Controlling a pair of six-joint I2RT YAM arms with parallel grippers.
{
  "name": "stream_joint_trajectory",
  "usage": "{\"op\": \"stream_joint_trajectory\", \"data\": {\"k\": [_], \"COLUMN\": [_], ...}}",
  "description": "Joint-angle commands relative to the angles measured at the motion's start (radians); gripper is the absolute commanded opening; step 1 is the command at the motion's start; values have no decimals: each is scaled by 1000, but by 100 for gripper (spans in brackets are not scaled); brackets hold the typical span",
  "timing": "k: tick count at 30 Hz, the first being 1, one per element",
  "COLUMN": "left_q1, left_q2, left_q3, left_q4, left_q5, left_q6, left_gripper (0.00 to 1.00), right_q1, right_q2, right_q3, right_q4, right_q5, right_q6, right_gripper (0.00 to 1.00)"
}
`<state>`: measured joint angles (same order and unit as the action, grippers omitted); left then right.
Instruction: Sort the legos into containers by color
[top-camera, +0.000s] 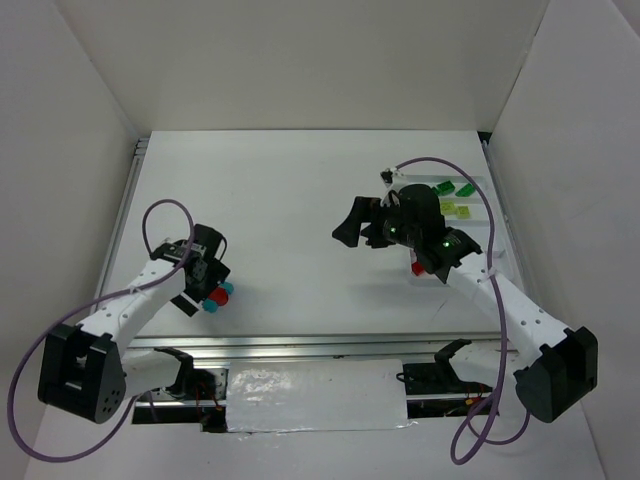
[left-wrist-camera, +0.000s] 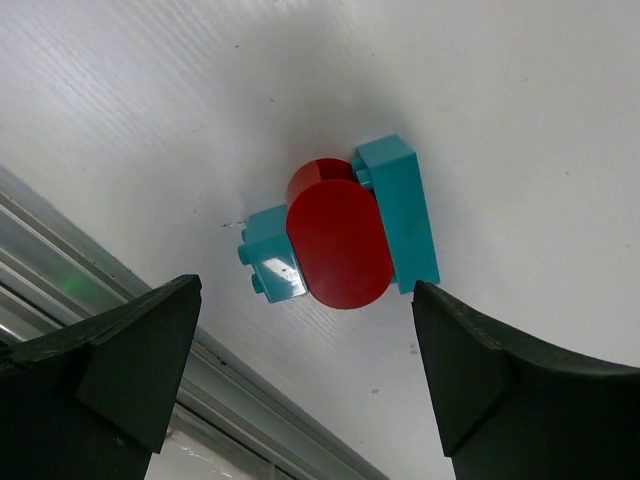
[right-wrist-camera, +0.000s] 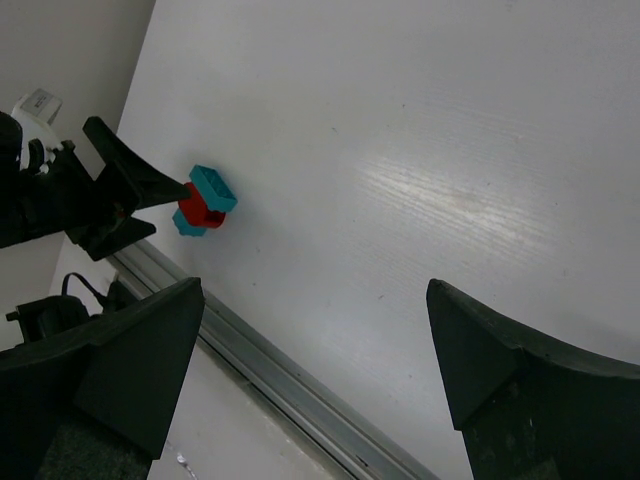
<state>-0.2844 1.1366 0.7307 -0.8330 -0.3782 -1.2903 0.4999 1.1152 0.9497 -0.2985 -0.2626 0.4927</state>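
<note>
Left tool (top-camera: 203, 290) gapes wide, a red lego (left-wrist-camera: 338, 245) touching two cyan legos (left-wrist-camera: 405, 215) just at its tips, near the worktop's (top-camera: 280, 200) near edge. Right tool (right-wrist-camera: 315, 290) hangs wide, empty. Green legos (top-camera: 455, 189) lie in the right-edge tray (top-camera: 482, 215).

Left gripper (left-wrist-camera: 305, 290) spread wide, right gripper (right-wrist-camera: 315, 288) likewise (both tilted downward)

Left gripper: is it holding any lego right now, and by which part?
Nothing is held. The left gripper stands wide open; the red lego and cyan legos lie on the table ahead of it, ungripped.
</note>
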Motion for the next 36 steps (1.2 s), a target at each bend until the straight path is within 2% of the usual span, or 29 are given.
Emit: {"op": "stream_joint_trajectory", "data": {"k": [1, 12, 36], "left_q1": [-4, -4, -4], "left_q2": [64, 130, 236], "left_q3": [73, 59, -17], "left_q4": [-67, -2, 133], "left_q5": [-19, -8, 21], "left_q6": [-118, -150, -118], "left_gripper": [99, 100, 98], "right_q1": [9, 11, 14], "right_q2": [3, 8, 32], "right_q3": [-11, -22, -42], "right_q4": [55, 47, 82], "right_q5": [-23, -29, -66], "right_q6": [-5, -28, -26], "right_gripper": [100, 100, 100]}}
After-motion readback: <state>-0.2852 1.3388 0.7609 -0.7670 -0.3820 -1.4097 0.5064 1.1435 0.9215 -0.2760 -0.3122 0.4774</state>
